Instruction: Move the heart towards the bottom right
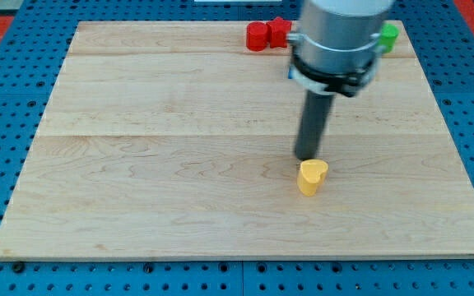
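The yellow heart block [312, 177] lies on the wooden board [138, 164], right of the middle and below it. My tip [307, 157] stands just above the heart toward the view's top, touching or nearly touching its upper edge. The rod rises from there to the arm's grey body, which covers part of the board's top right.
Two red blocks [267, 34] sit together at the board's top edge. A green block [389, 36] shows at the top right, partly behind the arm. The blue blocks seen earlier are hidden behind the arm.
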Controlling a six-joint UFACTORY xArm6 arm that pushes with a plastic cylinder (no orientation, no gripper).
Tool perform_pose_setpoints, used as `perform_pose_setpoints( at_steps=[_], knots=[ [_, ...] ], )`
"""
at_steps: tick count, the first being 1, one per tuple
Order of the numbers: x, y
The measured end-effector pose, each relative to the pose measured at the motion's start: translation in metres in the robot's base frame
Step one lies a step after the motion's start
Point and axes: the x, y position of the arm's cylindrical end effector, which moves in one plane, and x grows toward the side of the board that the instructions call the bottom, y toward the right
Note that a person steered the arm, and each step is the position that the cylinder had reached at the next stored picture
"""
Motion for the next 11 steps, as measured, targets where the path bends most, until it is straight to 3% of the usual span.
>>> perform_pose_setpoints(
  at_steps=[1,2,3,4,5,6,7,8,9,11],
  knots=[
    [0.052,-0.004],
    [0.057,0.075],
    [0.031,0.051],
    [0.015,0.069],
    [0.041,0.125],
    [0.048,0.141],
    [0.02,0.155],
    [0.047,0.216],
    [0.07,0.191],
    [0.042,0.166]
  ],
)
